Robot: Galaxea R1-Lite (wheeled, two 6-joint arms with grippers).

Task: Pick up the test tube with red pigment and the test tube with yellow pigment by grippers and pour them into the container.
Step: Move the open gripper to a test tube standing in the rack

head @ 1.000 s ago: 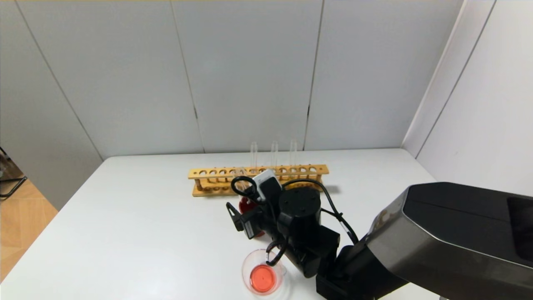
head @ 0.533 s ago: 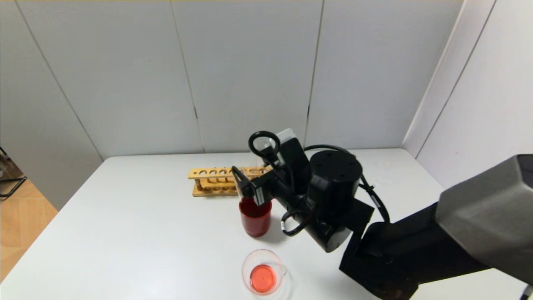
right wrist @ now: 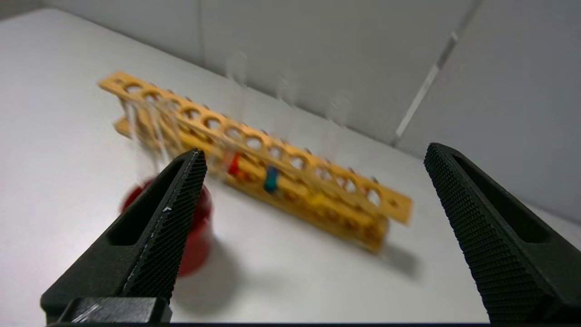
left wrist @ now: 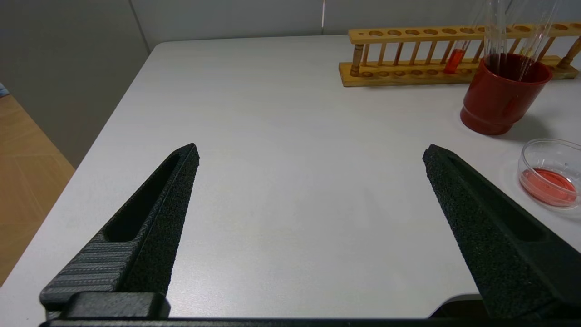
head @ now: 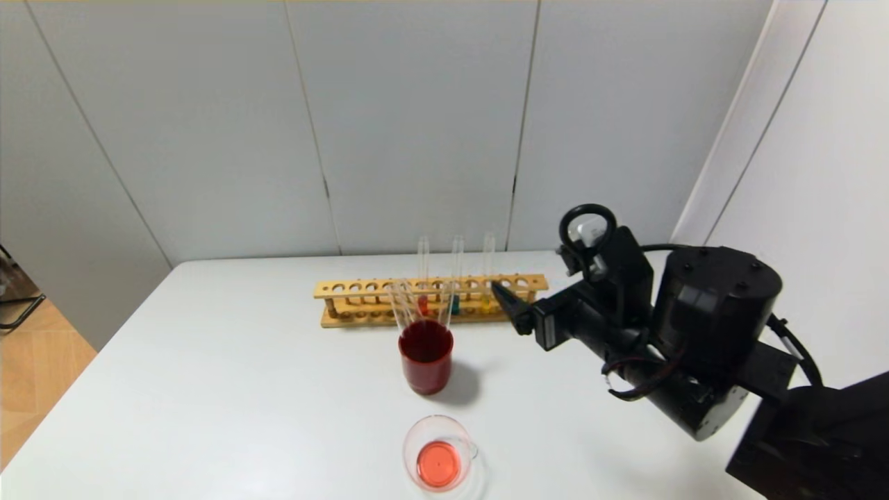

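a: head view first. edges?

b: white table (head: 243, 389), back edge against grey wall panels, left edge dropping to a wood floor (head: 35, 361). the wooden rack (head: 361, 288) lies across the back middle. three tubes stand in it: the test tube with red pigment (head: 422, 278), a teal tube (head: 455, 278), then the test tube with yellow pigment (head: 488, 274). the dark red cup (head: 426, 364) stands just in front of the rack with empty tubes leaning in it. the container (head: 437, 458) sits near the front edge, red liquid in its bottom.

a: open room?

b: the whole left half of the table is bare. the right gripper (head: 510, 305) hangs above the table at the rack's right end, empty, close to the yellow tube but apart from it.

a: left wrist view?

b: left gripper (left wrist: 311, 159) with its fingers spread wide, nothing between them, well above the bare left part of the table. rack, red cup and container lie off to one side, well apart from it. the table's side edge and the floor show beyond.

a: right wrist view?

b: blurred. right gripper (right wrist: 313, 156) spread wide and empty, the rack seen between its fingers, farther off. red, teal and yellow spots show in the rack; red cup behind one finger.

a: any writing, brands, labels?

b: none legible in any view.
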